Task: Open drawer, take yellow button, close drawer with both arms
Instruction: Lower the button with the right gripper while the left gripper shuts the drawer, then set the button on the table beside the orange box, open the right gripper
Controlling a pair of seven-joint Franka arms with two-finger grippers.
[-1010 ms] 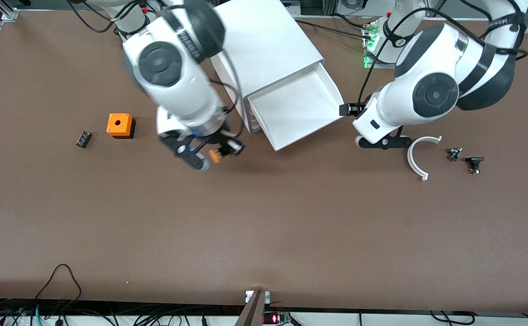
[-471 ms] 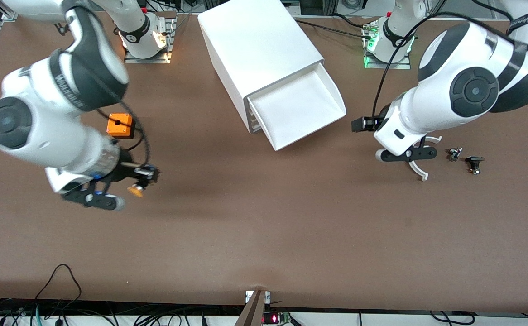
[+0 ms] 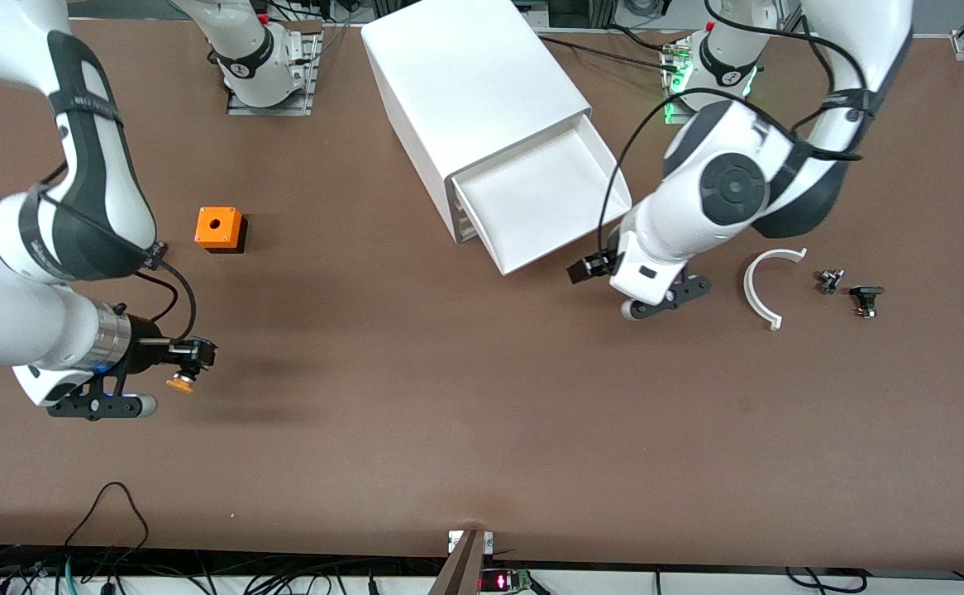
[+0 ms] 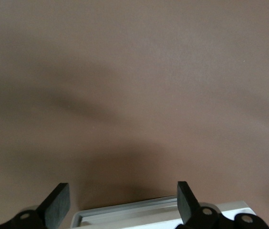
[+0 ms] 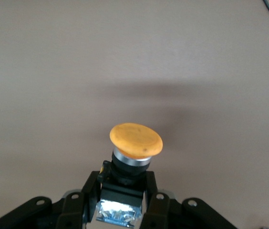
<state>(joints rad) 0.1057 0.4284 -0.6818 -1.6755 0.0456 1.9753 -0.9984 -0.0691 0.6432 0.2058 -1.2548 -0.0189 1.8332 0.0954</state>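
Note:
The button (image 5: 136, 140), with its orange-yellow cap and black body, sits between the fingers of my right gripper (image 5: 122, 195), which is shut on it. In the front view the right gripper (image 3: 190, 362) holds the button (image 3: 180, 383) over bare table toward the right arm's end. The white drawer (image 3: 544, 194) stands pulled out of its cabinet (image 3: 474, 83). My left gripper (image 3: 586, 268) is open at the drawer's front corner. In the left wrist view the left gripper (image 4: 121, 205) has the drawer's rim (image 4: 125, 213) showing between its spread fingers, which hold nothing.
An orange square box (image 3: 219, 227) with a round hole sits toward the right arm's end. A white curved piece (image 3: 767, 285) and two small dark parts (image 3: 829, 281) (image 3: 866, 299) lie toward the left arm's end. Cables run along the table edge nearest the camera.
The right arm swung away from the drawer toward its own end of the table, carrying the button. The left gripper moved from beside the drawer to its front corner.

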